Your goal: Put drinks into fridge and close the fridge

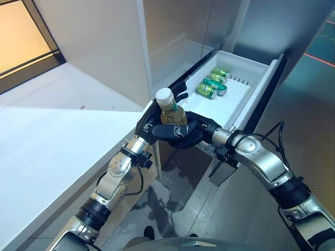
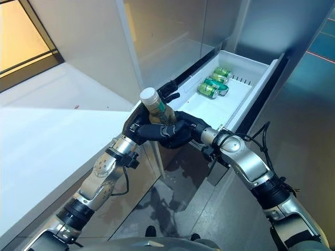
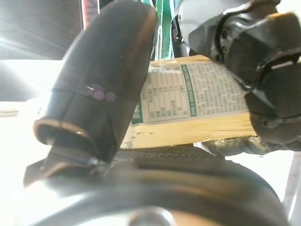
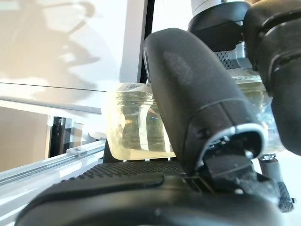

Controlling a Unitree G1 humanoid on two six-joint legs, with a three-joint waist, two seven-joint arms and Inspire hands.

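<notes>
A bottle (image 1: 168,107) with a white cap and pale yellow drink stands upright in the air over the near end of the open white fridge drawer (image 1: 232,102). My left hand (image 1: 148,122) is letting go of it on the left, thumb against the label (image 3: 197,94) and fingers reaching round behind it. My right hand (image 1: 184,133) comes in from the right and is wrapped round the bottle's lower body (image 4: 131,122). Several green cans (image 1: 212,83) lie at the far end of the drawer.
A white counter (image 1: 52,125) runs along the left, its edge just beside my left arm. Grey fridge panels (image 1: 172,31) rise behind the drawer. Dark floor (image 1: 309,94) lies to the right of the drawer.
</notes>
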